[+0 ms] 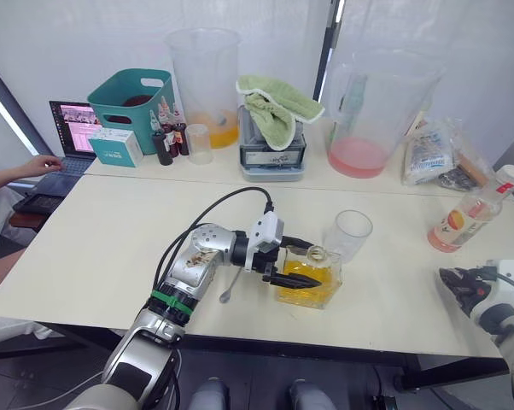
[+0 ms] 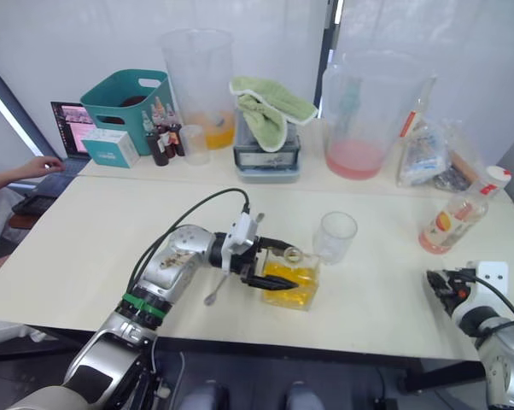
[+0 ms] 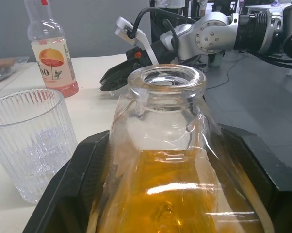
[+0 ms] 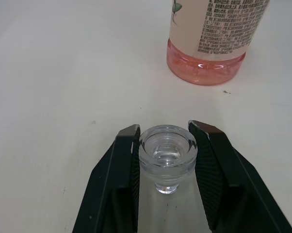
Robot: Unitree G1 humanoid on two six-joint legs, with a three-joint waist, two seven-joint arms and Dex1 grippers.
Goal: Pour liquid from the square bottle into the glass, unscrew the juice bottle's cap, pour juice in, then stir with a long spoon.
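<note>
- Cream-coloured bench (image 1: 112,248) carries everything; it stretches wide, with a teal basket (image 1: 129,98), two big clear pitchers, a green cloth and small dark dropper bottles lined along its far edge, out of the working area.
- Left arm reaches across the middle of the bench, so its left claw (image 1: 301,266) meets the square bottle (image 1: 312,282) side-on.
- Square bottle, glass and partly filled with amber liquid, stands upright near the front centre. The left claw is pinching its body, one black finger on each side; the left wrist view shows its open mouth with no stopper, ready for pouring.
- Juice bottle (image 1: 470,215), slim with pink-orange liquid, stands upright at the right end of the bench, well apart from the glass. Its white cap (image 1: 511,175) is on, so that step likely waits.
- Glass (image 1: 349,232), clear, ribbed and seemingly empty, stands just beside the square bottle on its far right side, close enough for a short tilt to reach it.
- Right claw (image 4: 168,160) hovers low near the front right edge, near the juice bottle. It is pinching a small clear glass stopper (image 4: 167,154), probably the square bottle's, kept out of the way.
- Long spoon (image 1: 233,284), thin and silver, lies flat on the bench beside the left arm's wrist, untouched, presumably for stirring last.
</note>
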